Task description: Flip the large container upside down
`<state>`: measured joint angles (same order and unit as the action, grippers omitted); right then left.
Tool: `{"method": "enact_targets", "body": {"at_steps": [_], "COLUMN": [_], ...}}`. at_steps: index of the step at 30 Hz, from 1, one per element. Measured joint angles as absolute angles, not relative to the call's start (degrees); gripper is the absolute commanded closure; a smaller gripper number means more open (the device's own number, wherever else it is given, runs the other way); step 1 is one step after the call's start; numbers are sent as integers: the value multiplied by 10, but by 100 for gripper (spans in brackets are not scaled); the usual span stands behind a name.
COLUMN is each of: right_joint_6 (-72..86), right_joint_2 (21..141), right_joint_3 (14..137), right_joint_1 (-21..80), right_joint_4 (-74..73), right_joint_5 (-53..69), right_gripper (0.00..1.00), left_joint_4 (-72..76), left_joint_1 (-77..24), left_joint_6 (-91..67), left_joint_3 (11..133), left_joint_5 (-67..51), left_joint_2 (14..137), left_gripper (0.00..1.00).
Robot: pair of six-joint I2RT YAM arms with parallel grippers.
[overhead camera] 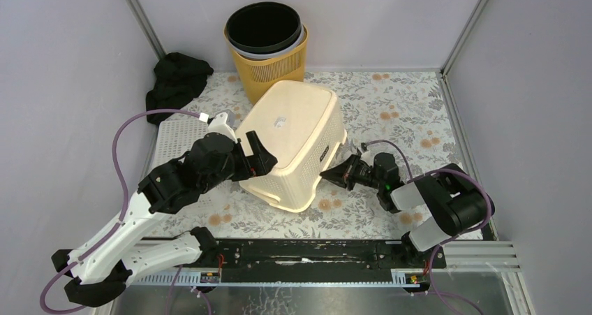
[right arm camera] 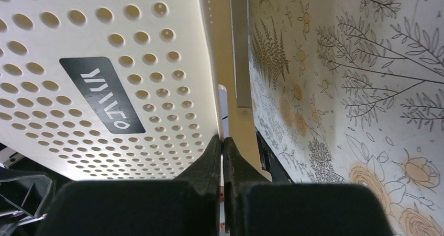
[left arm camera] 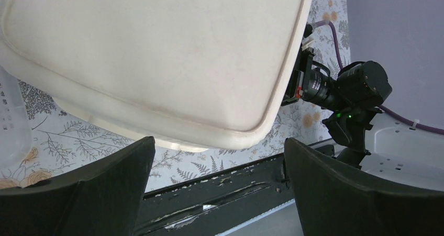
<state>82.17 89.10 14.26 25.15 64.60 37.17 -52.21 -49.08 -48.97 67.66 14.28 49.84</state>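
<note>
Large container (overhead camera: pixel 293 133): wrist view shows right fingers (right arm camera: pixel 207 165) seemingly pinching it; left fingers (left arm camera: pixel 94 189) spread.

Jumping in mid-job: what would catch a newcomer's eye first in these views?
The large cream perforated plastic basket dominates mid-table, bottom up and tilted. The right gripper pinches the basket's right edge with shut fingers, while the left gripper stands wide open at its left side. Behind the basket, at the back wall, is a yellow plastic bin with a black liner.
</note>
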Motion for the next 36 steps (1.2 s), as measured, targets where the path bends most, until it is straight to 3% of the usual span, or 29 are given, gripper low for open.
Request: {"method": "enact_targets", "body": {"at_steps": [7,15,36], "right_joint_6": [805,745,660], "right_joint_2": [884,783,620], "right_joint_3": [132,131,104], "right_joint_1": [233,197,-7], "right_joint_4": [633,497,243], "right_joint_5": [369,338,323], "right_gripper": [100,100,100], "left_joint_4": [-522,-522,-514], "left_joint_1": [-491,-491,-491], "left_joint_6": [-490,-490,-490], "left_joint_3": [677,672,653], "left_joint_5": [143,143,139], "left_joint_2": [499,499,495], "left_gripper": [0,0,0]}}
